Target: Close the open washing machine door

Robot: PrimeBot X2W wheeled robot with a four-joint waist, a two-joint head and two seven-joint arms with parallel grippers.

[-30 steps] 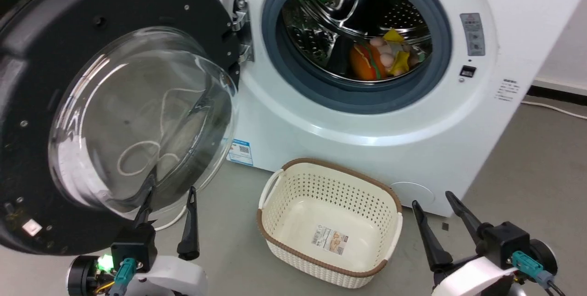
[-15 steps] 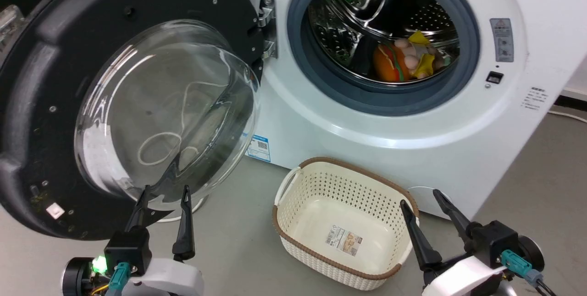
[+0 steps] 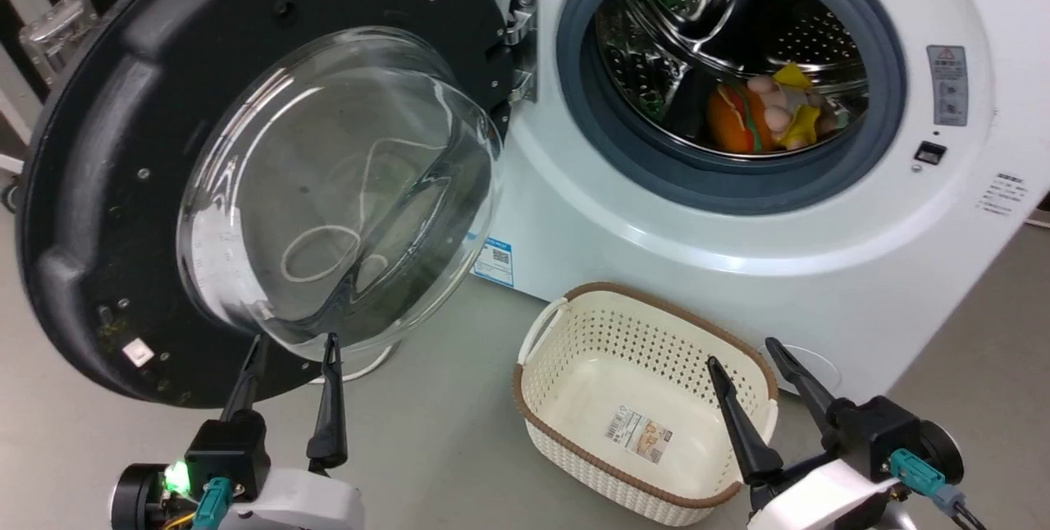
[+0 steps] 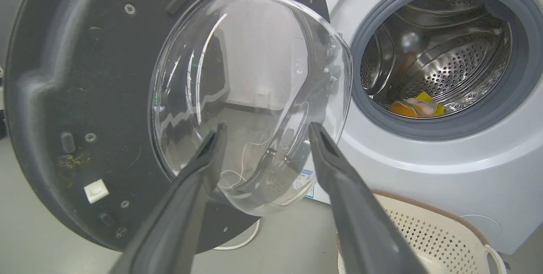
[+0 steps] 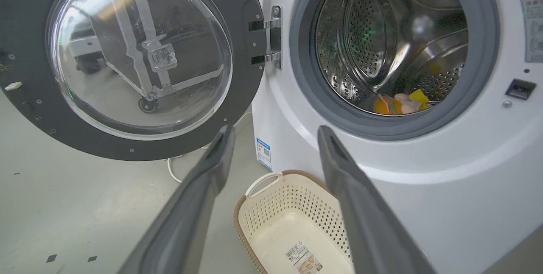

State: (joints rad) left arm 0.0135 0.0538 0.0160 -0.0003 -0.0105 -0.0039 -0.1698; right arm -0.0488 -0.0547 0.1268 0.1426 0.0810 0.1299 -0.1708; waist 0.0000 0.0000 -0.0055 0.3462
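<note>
The washing machine door (image 3: 107, 185) stands swung wide open to the left of the white washing machine (image 3: 656, 267), its clear glass bowl (image 3: 336, 185) bulging toward me. My left gripper (image 3: 295, 341) is open just below the bowl's lower edge, not touching it. In the left wrist view the left gripper (image 4: 267, 127) points at the bowl on the door (image 4: 85, 74). My right gripper (image 3: 742, 352) is open over the basket's right side. In the right wrist view the right gripper (image 5: 276, 130) faces the gap between the door (image 5: 248, 11) and the machine (image 5: 424, 189).
A cream perforated basket (image 3: 640, 296) sits empty on the grey floor in front of the machine. Colourful soft toys (image 3: 759, 116) lie in the steel drum. The metal hinge (image 3: 521, 46) joins door and machine. A white cable (image 3: 369, 366) lies on the floor under the door.
The head camera has turned left, so door, machine and basket sit further right in the picture. Both grippers stay open and keep their places in the frame. The door's angle looks the same.
</note>
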